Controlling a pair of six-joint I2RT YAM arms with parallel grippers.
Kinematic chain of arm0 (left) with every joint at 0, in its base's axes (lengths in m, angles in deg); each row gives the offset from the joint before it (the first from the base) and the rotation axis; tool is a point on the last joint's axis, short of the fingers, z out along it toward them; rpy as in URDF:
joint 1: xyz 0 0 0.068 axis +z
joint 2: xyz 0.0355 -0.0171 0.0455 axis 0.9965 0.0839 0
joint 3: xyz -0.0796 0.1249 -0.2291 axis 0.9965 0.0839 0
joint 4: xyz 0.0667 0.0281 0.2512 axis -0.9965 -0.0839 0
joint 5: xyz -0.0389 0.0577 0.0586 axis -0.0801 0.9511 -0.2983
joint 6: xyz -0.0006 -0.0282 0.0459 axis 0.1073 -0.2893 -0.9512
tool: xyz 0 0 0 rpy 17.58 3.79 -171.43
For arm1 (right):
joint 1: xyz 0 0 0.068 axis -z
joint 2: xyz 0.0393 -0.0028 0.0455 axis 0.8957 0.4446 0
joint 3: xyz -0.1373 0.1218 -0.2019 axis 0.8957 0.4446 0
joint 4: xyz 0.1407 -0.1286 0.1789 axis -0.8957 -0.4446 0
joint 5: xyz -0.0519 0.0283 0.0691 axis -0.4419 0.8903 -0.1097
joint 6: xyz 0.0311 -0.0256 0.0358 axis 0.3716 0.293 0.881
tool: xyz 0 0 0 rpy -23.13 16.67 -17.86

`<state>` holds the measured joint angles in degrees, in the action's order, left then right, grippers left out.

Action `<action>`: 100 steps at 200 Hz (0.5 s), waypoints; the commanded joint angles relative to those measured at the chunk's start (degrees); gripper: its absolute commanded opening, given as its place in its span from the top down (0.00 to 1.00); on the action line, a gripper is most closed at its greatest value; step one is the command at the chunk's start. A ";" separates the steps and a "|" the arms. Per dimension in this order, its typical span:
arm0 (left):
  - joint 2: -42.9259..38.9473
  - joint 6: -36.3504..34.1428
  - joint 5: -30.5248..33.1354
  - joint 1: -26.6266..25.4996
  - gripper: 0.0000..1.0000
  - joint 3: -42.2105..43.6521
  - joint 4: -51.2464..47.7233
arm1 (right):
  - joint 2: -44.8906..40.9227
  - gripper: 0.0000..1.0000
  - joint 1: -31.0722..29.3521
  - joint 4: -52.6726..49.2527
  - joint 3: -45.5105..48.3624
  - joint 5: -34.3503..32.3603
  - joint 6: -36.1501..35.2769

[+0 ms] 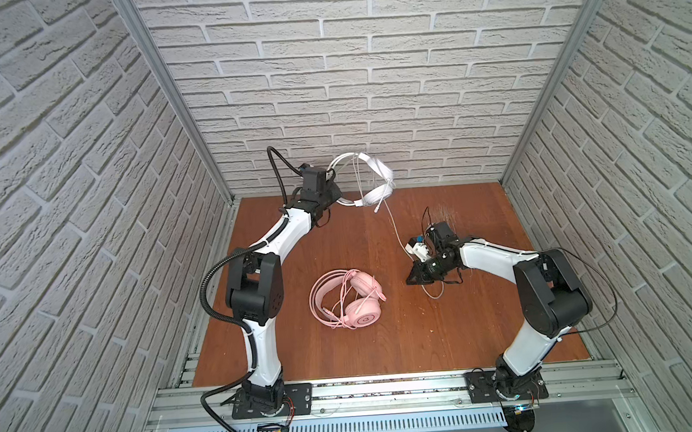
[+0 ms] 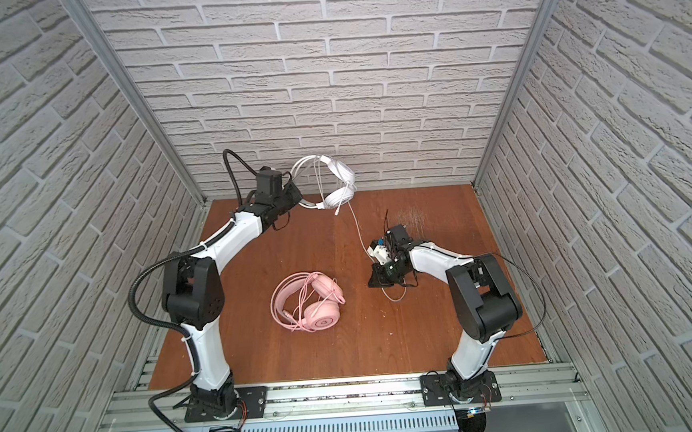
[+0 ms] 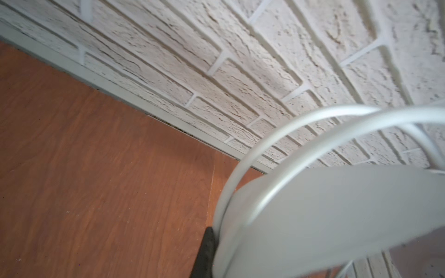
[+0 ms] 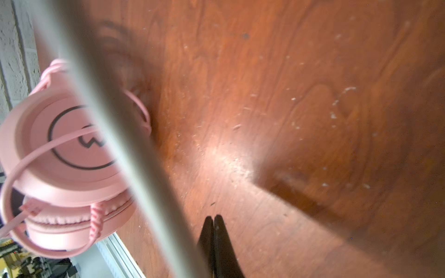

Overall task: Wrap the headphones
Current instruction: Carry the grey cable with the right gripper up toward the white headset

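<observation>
The white headphones (image 1: 375, 181) (image 2: 338, 184) hang above the table near the back wall. My left gripper (image 1: 334, 195) (image 2: 296, 199) is shut on their headband (image 3: 325, 211); only one black finger (image 3: 207, 250) shows beside it. Their thin white cord (image 1: 395, 230) (image 4: 125, 132) drops to the table and runs across my right gripper (image 1: 410, 280) (image 2: 370, 283) (image 4: 213, 219). That gripper is low over the wood, its fingertips pressed together with nothing showing between them. The cord's end (image 1: 437, 297) lies just behind it. The pink headphones (image 1: 348, 300) (image 2: 308, 301) (image 4: 67, 149) lie mid-table with their cord looped over them.
White brick walls close in the wooden table (image 1: 387, 347) on three sides. A metal rail (image 1: 390, 389) with both arm bases runs along the front edge. A scuffed patch (image 1: 444, 210) marks the back right of the wood.
</observation>
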<state>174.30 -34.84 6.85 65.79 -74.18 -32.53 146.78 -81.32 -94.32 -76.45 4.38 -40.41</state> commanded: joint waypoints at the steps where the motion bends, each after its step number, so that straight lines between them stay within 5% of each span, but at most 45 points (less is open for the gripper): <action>1: -0.27 2.04 4.02 -0.53 1.00 -1.99 1.87 | -3.19 0.94 -2.70 -5.07 -2.20 -2.30 -2.87; 100: 3.07 4.54 7.27 -1.37 1.00 -7.64 -7.92 | -0.31 0.95 -14.98 -19.02 -15.72 -6.61 -10.49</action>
<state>176.53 -32.05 12.09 65.11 -77.66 -40.09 146.32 -94.26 -108.53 -88.69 -1.28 -47.47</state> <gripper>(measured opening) 0.087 0.057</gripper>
